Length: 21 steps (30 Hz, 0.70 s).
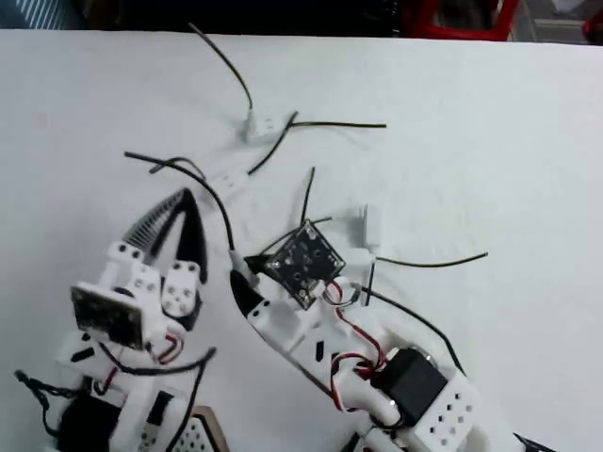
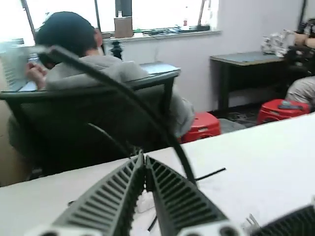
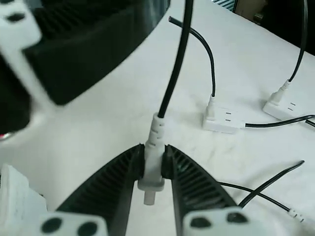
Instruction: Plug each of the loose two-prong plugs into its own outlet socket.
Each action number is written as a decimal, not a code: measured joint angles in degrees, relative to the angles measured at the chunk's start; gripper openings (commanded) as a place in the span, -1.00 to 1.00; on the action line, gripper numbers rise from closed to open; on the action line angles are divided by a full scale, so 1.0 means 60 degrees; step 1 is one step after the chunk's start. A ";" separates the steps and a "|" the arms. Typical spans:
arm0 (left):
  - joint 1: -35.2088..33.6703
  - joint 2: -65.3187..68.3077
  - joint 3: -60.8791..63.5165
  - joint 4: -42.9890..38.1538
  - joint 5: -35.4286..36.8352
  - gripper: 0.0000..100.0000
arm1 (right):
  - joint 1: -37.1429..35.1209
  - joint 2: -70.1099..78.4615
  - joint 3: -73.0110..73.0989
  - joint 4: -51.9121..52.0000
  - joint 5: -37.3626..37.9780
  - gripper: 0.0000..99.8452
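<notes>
Right wrist view: right claw [image 3: 153, 150] clamped snug on the white plug [image 3: 152, 169], mid-body. Looks light, stiff plastic, with a springy cord [image 3: 174, 69]; grab the body, not the cord. Left claw [image 2: 146, 164] closed, empty.

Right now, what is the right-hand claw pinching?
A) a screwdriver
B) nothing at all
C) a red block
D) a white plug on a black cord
D: in the right wrist view the right gripper is closed on a white plug, with its black cord running up from it.
</notes>
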 measured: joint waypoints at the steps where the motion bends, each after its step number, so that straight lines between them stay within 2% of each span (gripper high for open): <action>1: 0.0425 0.0000 -0.0132 0.0249 -0.0234 -0.95 | 0.0000 -0.0029 0.0000 0.0000 0.0000 -0.97; 5: 0.1875 0.0000 -0.0366 0.0952 -0.1216 -0.95 | -0.0088 -0.0044 0.0000 0.0000 0.0000 -0.97; 11: 0.2227 0.0000 -0.0513 0.1377 -0.2022 -0.95 | -0.0147 -0.0147 0.0000 0.0147 0.0000 -0.97; 17: 0.0982 0.0000 -0.0733 0.1407 -0.2066 -0.95 | -0.0132 -0.0147 0.0000 0.0147 0.0000 -0.97; 21: 0.0103 0.0000 -0.0733 0.1407 -0.1568 -0.95 | -0.0161 -0.0615 0.0000 0.0147 0.0000 -0.97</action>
